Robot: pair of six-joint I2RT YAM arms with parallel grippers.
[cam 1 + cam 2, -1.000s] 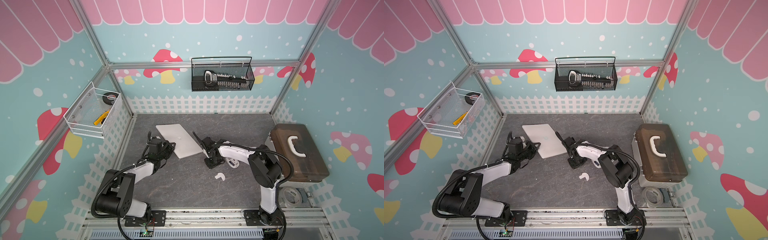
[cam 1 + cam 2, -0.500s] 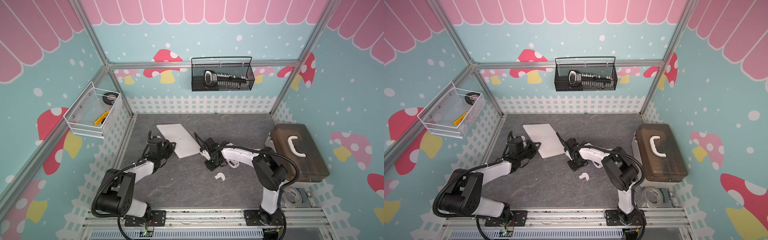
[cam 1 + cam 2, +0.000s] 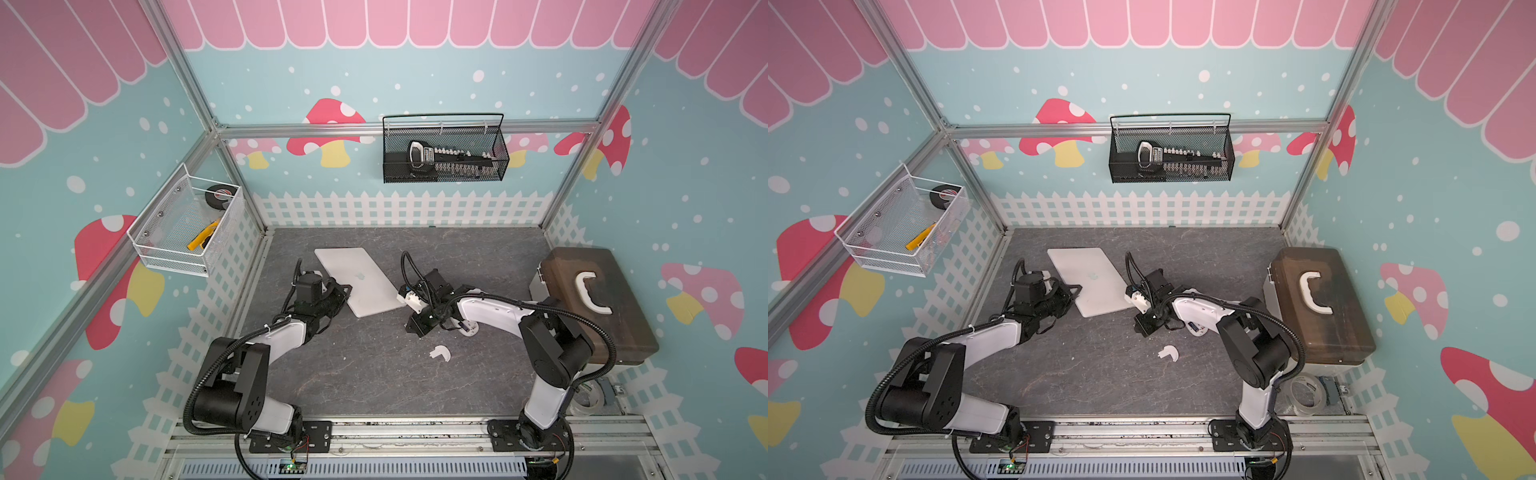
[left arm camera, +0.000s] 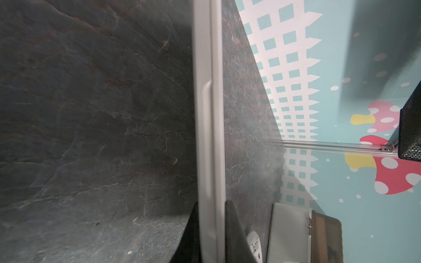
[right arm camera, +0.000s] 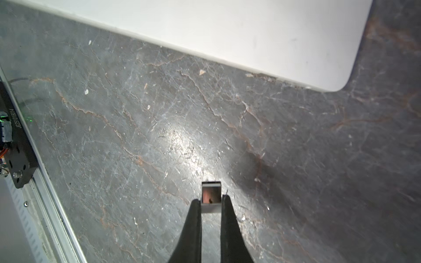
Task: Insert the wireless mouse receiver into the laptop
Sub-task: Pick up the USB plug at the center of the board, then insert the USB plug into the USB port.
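Apple logo (image 3: pixel 360 275) on laptop (image 3: pixel 353 291) lid; other print unreadable.

- Laptop (image 3: pixel 359 280): held up off the table (image 3: pixel 374 374) by the left gripper, left of centre toward the back, askew to the walls.
- Left gripper (image 4: pixel 211 202): at the laptop's left long edge, one finger on each side of it.
- Right gripper (image 5: pixel 211 200): just right of the laptop's near-right corner.
- Receiver (image 5: pixel 211 193): between the right gripper's fingers, over bare table, apart from the laptop.
- Mouse (image 3: pixel 469 328): on the table under the right forearm.
- Cover piece (image 3: pixel 440 353): on the table in front of the right gripper.
- Toolbox (image 3: pixel 594 303): at the table's right edge.
- Wire basket (image 3: pixel 444 176): on the back wall, tool set (image 3: pixel 440 157) inside.
- Mesh tray (image 3: pixel 166 255): on the left wall, with a tape roll (image 3: pixel 222 193) and a knife (image 3: pixel 201 239) in it.
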